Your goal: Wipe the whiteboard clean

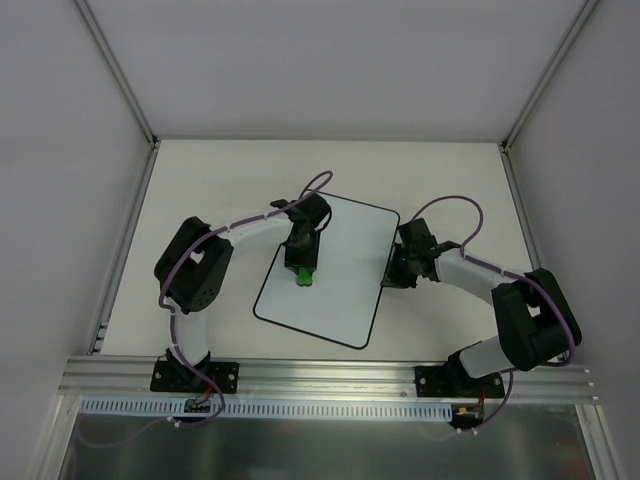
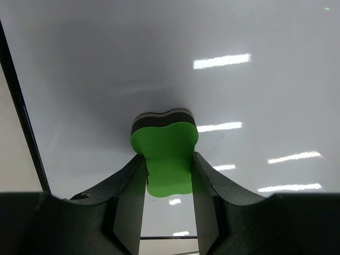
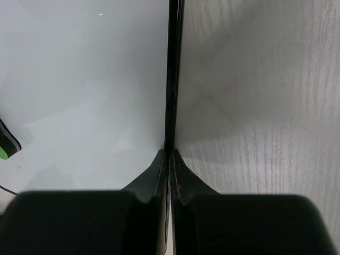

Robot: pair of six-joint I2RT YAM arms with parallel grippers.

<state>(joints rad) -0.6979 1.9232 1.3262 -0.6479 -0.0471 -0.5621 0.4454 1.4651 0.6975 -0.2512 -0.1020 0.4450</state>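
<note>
The whiteboard [image 1: 345, 285] lies flat in the middle of the table, white with a thin black edge, and I see no marks on it. My left gripper [image 1: 303, 270] is shut on the green eraser [image 2: 166, 151], pressing its dark felt side onto the whiteboard [image 2: 239, 95] near the board's left part. My right gripper [image 1: 388, 283] is shut on the whiteboard's black right edge [image 3: 171, 79], with one finger over the board and one over the table.
The light tabletop [image 1: 220, 190] surrounds the board, enclosed by white walls and metal posts [image 1: 120, 70]. A metal rail [image 1: 330, 375] runs along the near edge by the arm bases.
</note>
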